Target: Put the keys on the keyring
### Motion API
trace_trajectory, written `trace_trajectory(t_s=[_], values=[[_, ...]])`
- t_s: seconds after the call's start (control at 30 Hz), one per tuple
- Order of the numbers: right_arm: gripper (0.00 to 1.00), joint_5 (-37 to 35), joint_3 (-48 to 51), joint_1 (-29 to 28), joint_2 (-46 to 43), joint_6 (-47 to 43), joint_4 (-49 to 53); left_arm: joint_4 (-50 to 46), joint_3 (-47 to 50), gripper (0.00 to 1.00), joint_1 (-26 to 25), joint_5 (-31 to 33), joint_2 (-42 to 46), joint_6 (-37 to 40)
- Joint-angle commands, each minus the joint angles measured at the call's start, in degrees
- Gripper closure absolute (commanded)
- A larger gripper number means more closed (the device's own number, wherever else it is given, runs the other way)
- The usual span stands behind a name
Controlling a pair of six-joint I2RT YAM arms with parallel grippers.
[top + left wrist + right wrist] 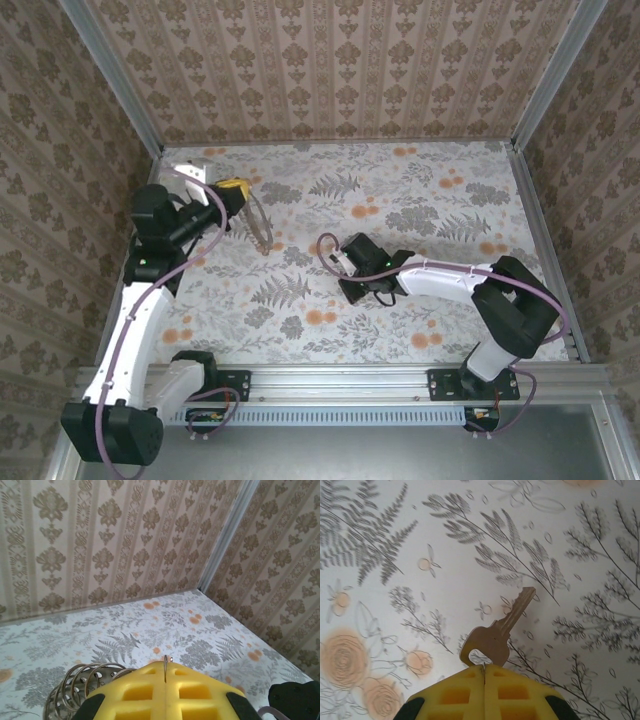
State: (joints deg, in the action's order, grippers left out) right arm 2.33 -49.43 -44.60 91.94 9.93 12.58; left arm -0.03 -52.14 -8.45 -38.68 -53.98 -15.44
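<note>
My left gripper [234, 189] is raised at the table's back left, its yellow fingers [200, 692] shut on the thin silvery wire of the keyring [165, 664]. More turns of that wire [86, 672] curve off to the lower left. From above, the keyring [266, 215] hangs beside the gripper. Near the table's middle, my right gripper [341, 264] is shut on the bow edge of one beige key [496, 639]; the blade points away, up and right, over the floral cloth.
Patterned walls close in the table on three sides, with a metal corner post [227, 535] at the back right. The right arm's black body [295, 700] shows at the left wrist view's lower right. Open floral tabletop [440, 200] lies between and behind the grippers.
</note>
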Motion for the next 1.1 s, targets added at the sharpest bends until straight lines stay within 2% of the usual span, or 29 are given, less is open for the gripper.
trace_trajectory(t_s=[0.0,0.3,0.43,0.6,0.87,1.07], values=[[1.00,-3.84,0.93,0.26,0.62,2.46,1.32,1.97,-1.66,1.00,-2.20,1.17,-0.72,0.14],[1.00,-3.50,0.65,0.23,3.96,3.55,-0.21,1.09,-2.11,1.00,-6.48,3.99,-1.74,1.73],[0.91,-2.53,0.13,0.55,3.37,3.85,-0.12,1.16,-1.71,1.00,-7.34,4.30,-1.57,1.82],[0.74,-0.54,0.55,2.09,1.23,5.04,-0.68,1.45,-1.56,1.00,-8.31,4.63,-2.09,1.91],[0.71,0.35,3.17,4.87,-4.40,10.64,-1.37,1.46,-1.85,1.00,-8.90,5.33,-2.20,2.08],[0.68,1.13,3.90,4.81,-4.26,13.48,-1.34,1.39,-2.04,1.00,-9.13,5.57,-2.45,2.26]])
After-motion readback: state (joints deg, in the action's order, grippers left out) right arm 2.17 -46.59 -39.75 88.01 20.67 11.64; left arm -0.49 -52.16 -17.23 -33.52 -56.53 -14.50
